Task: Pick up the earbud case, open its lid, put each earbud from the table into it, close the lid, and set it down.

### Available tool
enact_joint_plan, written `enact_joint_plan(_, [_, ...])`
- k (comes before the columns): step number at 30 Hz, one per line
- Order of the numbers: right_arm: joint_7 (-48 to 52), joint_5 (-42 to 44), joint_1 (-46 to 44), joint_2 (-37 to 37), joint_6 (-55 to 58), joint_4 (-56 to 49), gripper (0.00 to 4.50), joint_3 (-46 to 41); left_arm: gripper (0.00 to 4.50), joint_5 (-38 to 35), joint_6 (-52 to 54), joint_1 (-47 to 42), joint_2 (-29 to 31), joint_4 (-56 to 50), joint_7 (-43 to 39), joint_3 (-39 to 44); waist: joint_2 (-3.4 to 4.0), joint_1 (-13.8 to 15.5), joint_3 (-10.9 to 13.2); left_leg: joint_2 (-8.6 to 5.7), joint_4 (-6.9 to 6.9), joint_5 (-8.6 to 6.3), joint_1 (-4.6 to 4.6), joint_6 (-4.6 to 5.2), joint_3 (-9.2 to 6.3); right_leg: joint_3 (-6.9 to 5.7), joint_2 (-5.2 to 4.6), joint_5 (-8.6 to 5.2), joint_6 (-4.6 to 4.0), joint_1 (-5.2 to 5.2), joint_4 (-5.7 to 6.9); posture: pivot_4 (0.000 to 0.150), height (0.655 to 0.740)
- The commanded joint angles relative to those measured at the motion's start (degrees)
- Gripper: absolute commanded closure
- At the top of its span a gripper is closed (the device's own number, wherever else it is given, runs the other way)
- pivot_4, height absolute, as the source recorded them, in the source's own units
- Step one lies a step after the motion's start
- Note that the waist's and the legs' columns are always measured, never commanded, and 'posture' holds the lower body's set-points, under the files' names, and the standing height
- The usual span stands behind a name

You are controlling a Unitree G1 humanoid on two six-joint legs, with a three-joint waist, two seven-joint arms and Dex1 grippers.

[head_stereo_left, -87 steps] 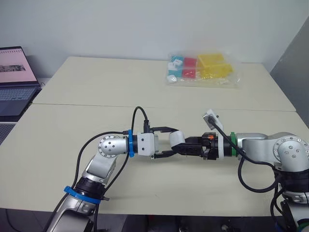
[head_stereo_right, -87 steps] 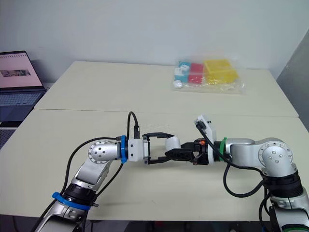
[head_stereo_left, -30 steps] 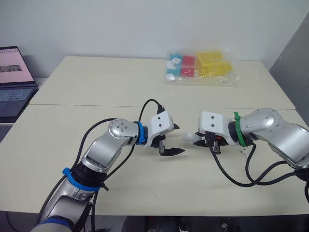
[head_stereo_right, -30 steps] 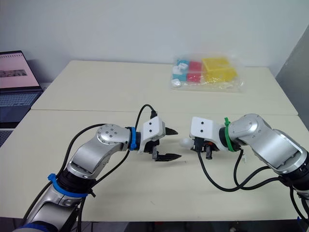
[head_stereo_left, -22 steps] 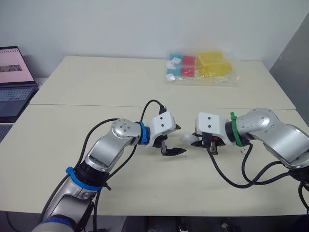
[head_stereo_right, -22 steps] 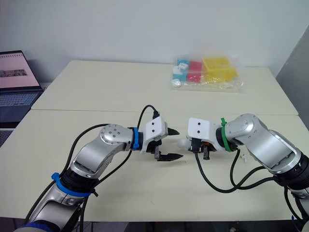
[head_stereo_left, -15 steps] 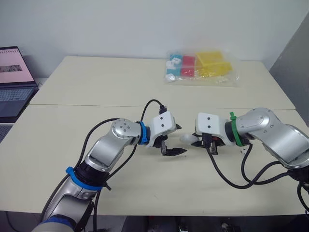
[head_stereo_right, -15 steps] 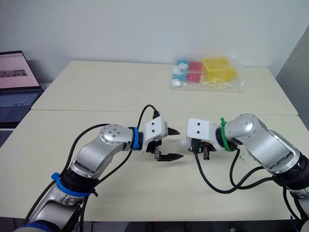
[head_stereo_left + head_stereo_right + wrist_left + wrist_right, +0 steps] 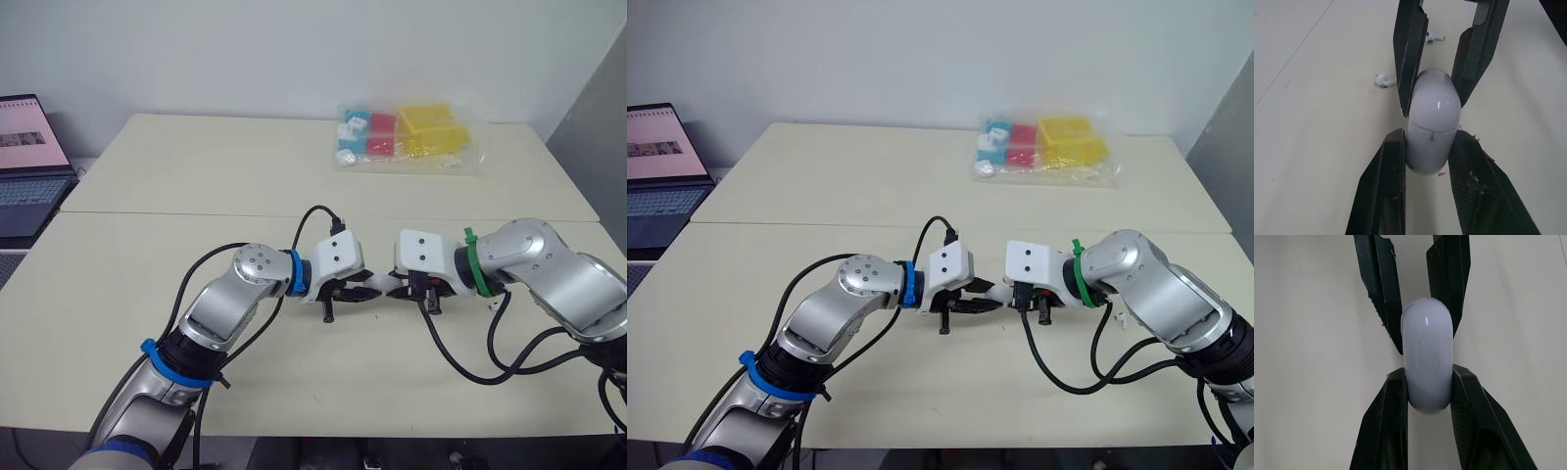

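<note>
Brought the left claw [image 9: 364, 291] rightward since half a second back, from wide open and apart to narrowed onto one end of the earbud case [image 9: 1432, 122], both fingers touching its sides. Meets the right claw [image 9: 392, 287] tip to tip at centre frame, likewise clamped on the white case from the opposite end, lid shut along its seam. Leaves a near earbud [image 9: 1383, 80] and a far earbud [image 9: 1434, 35] on the counter [image 9: 196, 166] past the right claw. Keeps a clear bag of coloured blocks [image 9: 407, 137] at upper centre-right and a laptop [image 9: 29, 166] at the left edge, both well apart.
</note>
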Motion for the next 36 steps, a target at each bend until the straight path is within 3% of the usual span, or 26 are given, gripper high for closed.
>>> enact_joint_plan(1, [0.5,-0.2,0.1,0.4,-0.2,-2.2,3.73,-2.0,3.66,0.5,-1.9,-0.4,-0.5,-0.2,0.8,0.5,0.00,0.0,0.0,0.00,0.00,0.00,0.00,0.00,0.00,0.00,0.00,0.00,0.00,0.00,0.00,0.150,0.7400])
enact_joint_plan(7, [2.4,-1.1,0.9,-1.0,-2.0,-2.4,3.73,-2.1,3.66,0.4,-2.5,0.0,-0.6,-0.1,0.6,0.6,0.00,0.0,0.0,0.00,0.01,0.00,0.00,0.00,0.01,0.01,0.00,0.00,0.00,0.01,0.00,0.150,0.7400])
enact_joint_plan(17, [6.4,-1.4,2.3,-6.2,-5.9,0.2,0.17,-7.3,3.72,-0.1,-7.8,4.2,1.3,1.6,-2.0,1.2,0.00,0.0,0.0,0.00,0.02,0.00,0.05,0.00,0.03,0.02,0.00,0.01,-0.01,0.02,0.05,0.150,0.7400])
enact_joint_plan(22, [11.0,-0.5,6.9,-10.9,-18.4,2.2,0.12,-15.2,3.72,-4.9,-10.0,7.6,-1.6,5.8,-1.6,6.6,0.00,0.1,0.0,-0.01,0.03,0.00,0.04,0.00,0.06,0.02,-0.02,0.01,-0.01,0.04,-0.01,0.150,0.7400])
enact_joint_plan(28, [7.9,4.3,12.5,-3.4,-27.6,2.3,0.12,-25.3,3.72,-10.8,-13.0,12.1,-7.4,8.1,0.4,13.4,-0.01,0.1,0.0,0.00,0.06,0.00,0.08,0.00,0.10,0.08,-0.02,0.01,0.00,0.07,0.05,0.150,0.7400])
enact_joint_plan(36, [-1.8,1.0,13.3,6.3,-24.9,-1.3,0.12,-21.0,3.72,-11.2,-15.3,12.0,-9.5,6.1,0.8,12.9,-0.01,0.0,0.0,0.00,0.30,0.02,0.22,-0.03,0.10,0.14,-0.01,0.01,-0.02,0.06,0.56,0.150,0.7400])
